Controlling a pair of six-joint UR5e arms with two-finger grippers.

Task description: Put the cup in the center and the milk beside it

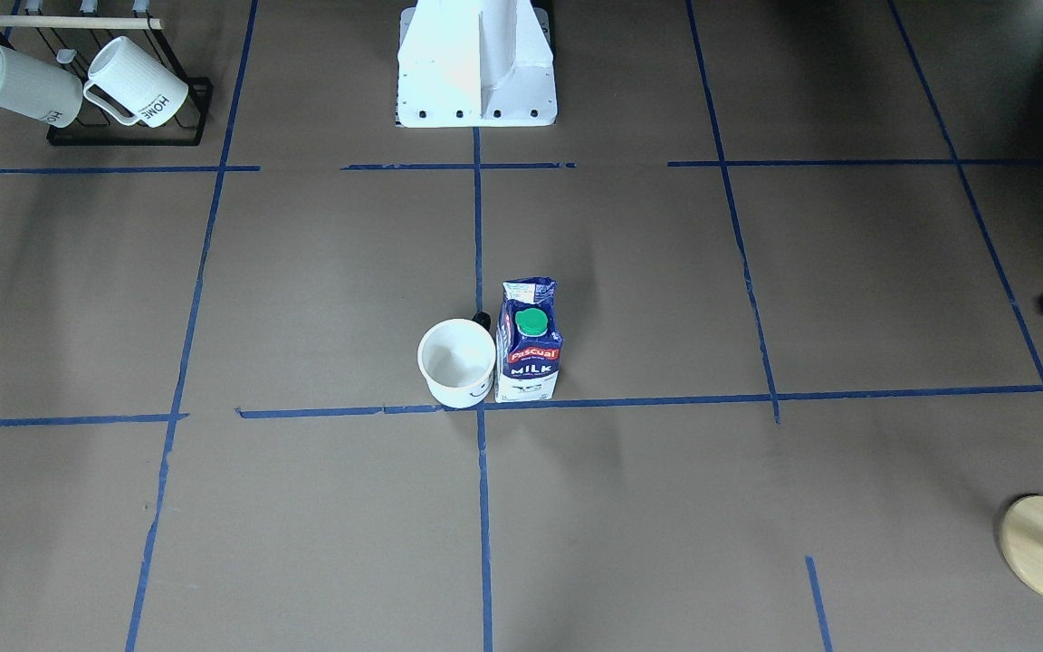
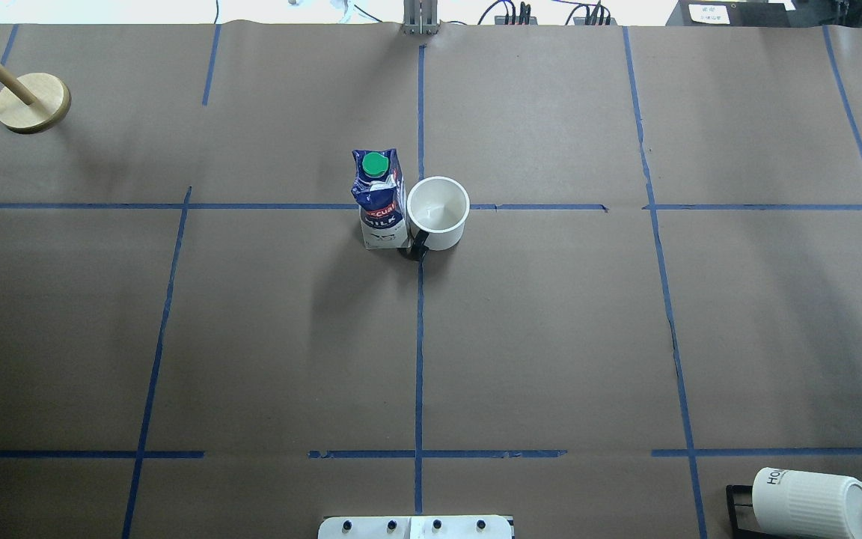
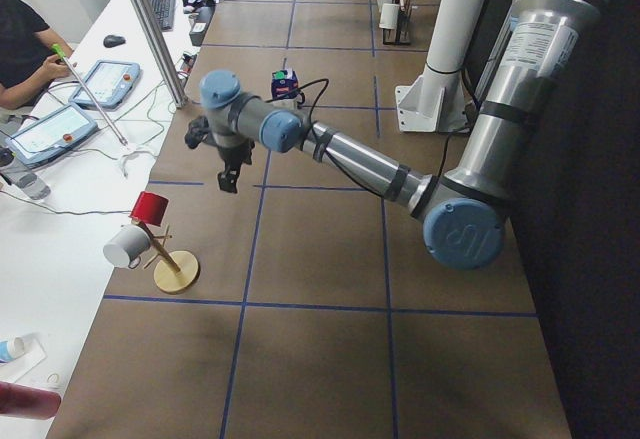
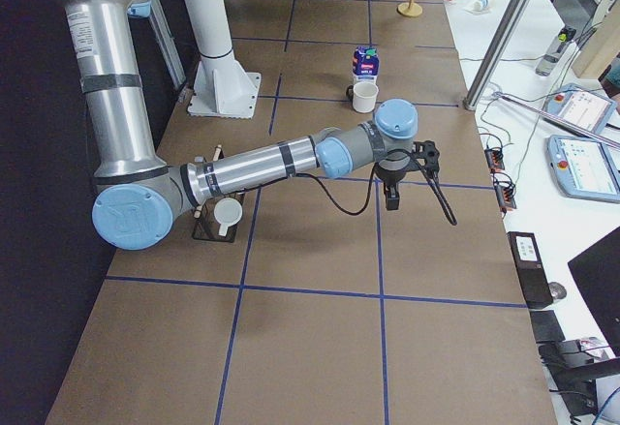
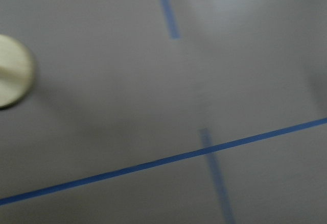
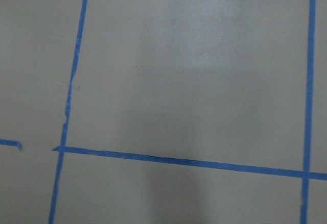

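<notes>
The white cup (image 1: 456, 362) stands upright just behind the center tape crossing (image 1: 483, 407), its black handle toward the robot. It also shows in the overhead view (image 2: 438, 212). The blue and white milk carton (image 1: 529, 342) with its green cap stands upright right beside the cup, on the robot's left of it (image 2: 380, 198). My left gripper (image 3: 228, 174) hangs above the table near the wooden stand, far from both. My right gripper (image 4: 392, 193) hangs above the table's right part, also far off. Both are wide open. Both wrist views show only brown paper and tape, save for part of the wooden stand's base in the left one.
A black rack (image 1: 128, 136) with ribbed "HOME" mugs (image 1: 137, 81) stands at the robot's near right corner. A wooden peg stand (image 2: 32, 102) holding a red and a white cup (image 3: 150, 209) stands at the far left. The white robot base (image 1: 476, 68) is at the near edge.
</notes>
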